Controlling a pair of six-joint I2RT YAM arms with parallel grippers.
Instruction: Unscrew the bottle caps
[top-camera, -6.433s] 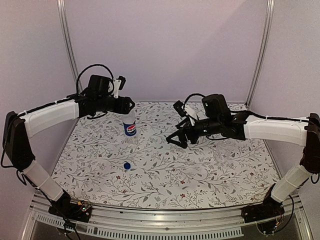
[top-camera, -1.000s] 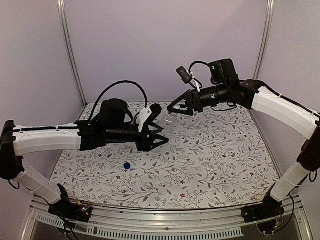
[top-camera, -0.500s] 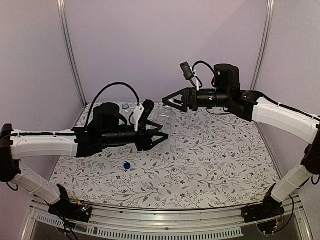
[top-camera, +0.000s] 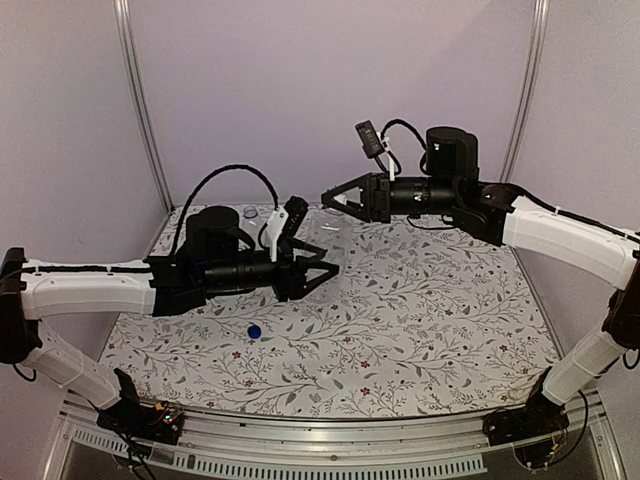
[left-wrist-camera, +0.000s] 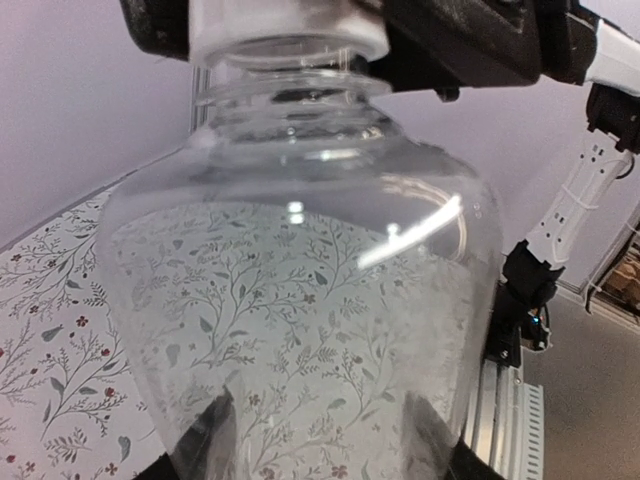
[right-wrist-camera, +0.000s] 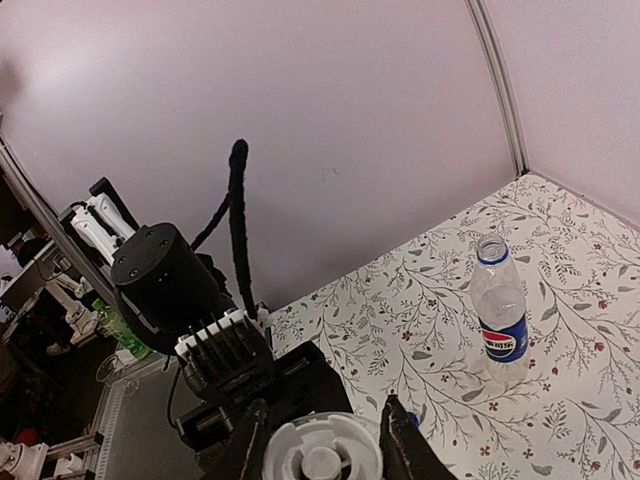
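Since a second ago your right arm (top-camera: 560, 235) has levelled out and slid left, and your left arm (top-camera: 90, 285) has pulled back a bit with its load. Nearest you, the blue cap (top-camera: 254, 331) lies loose on the table (top-camera: 450, 320), front left, well apart from everything else. Behind it your left gripper (top-camera: 322, 272) is partway open and clamped round the plain bottle (left-wrist-camera: 300, 300), holding it up off the table. Your right gripper (top-camera: 335, 197) is closed on the white cap (right-wrist-camera: 322, 455), fingers (right-wrist-camera: 398, 440) pressed on either side, and the cap's sitting on that bottle's neck. Way at the back the Pepsi bottle (right-wrist-camera: 500, 325) stands upright, mouth open, well apart from both grippers.
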